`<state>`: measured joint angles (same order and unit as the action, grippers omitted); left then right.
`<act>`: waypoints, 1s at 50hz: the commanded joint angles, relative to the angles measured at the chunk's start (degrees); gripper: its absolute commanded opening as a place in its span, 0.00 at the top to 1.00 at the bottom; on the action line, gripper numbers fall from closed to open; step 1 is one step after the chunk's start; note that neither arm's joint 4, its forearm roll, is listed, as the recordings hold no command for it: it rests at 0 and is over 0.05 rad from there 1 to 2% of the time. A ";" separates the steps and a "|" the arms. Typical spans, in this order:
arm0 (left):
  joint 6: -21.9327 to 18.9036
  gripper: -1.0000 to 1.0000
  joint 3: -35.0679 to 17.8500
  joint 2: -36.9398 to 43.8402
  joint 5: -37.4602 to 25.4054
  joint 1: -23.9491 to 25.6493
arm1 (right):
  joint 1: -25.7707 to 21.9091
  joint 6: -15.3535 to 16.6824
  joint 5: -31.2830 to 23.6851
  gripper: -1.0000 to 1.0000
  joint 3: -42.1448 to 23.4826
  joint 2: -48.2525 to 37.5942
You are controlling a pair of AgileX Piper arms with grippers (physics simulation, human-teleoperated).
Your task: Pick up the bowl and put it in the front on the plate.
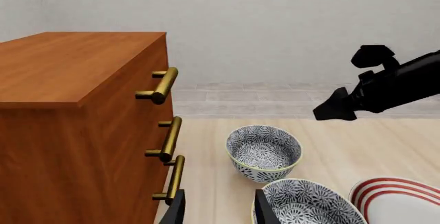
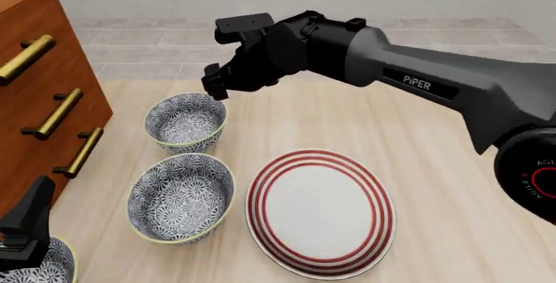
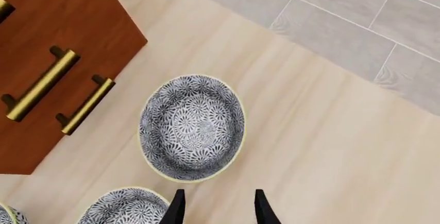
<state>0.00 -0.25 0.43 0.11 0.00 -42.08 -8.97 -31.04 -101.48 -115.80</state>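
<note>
Three blue-and-white floral bowls stand in a row beside the dresser. The farthest bowl (image 2: 185,121) (image 3: 192,127) (image 1: 265,152) lies just below my right gripper (image 2: 215,85) (image 3: 218,208), which hovers open above its rim on the side away from the dresser, holding nothing. The middle bowl (image 2: 181,197) (image 1: 310,203) (image 3: 127,206) sits left of the red-ringed white plate (image 2: 321,211) (image 1: 399,199). My left gripper (image 2: 26,226) (image 1: 218,211) partly covers the nearest bowl (image 2: 43,267); it is open and empty.
A brown wooden dresser (image 2: 35,68) (image 1: 75,105) (image 3: 62,38) with brass handles (image 1: 165,84) stands along the left, close to the bowls. The right arm (image 2: 417,81) (image 1: 392,85) stretches across above the table. Grey floor tiles (image 3: 357,23) lie beyond the table's far edge.
</note>
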 commanded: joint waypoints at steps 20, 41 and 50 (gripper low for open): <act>0.00 0.00 0.00 0.00 0.00 0.00 | 2.08 -1.23 -3.85 0.00 -18.13 -16.01; 0.00 0.00 0.00 0.00 0.00 0.00 | 5.04 -5.82 -2.97 0.00 -26.61 -23.34; 0.00 0.00 0.00 0.00 0.00 0.00 | 4.74 -6.02 -2.65 0.00 -26.82 -24.54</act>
<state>0.00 -0.25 0.43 0.11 0.00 -37.62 -13.99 -34.07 -126.58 -138.14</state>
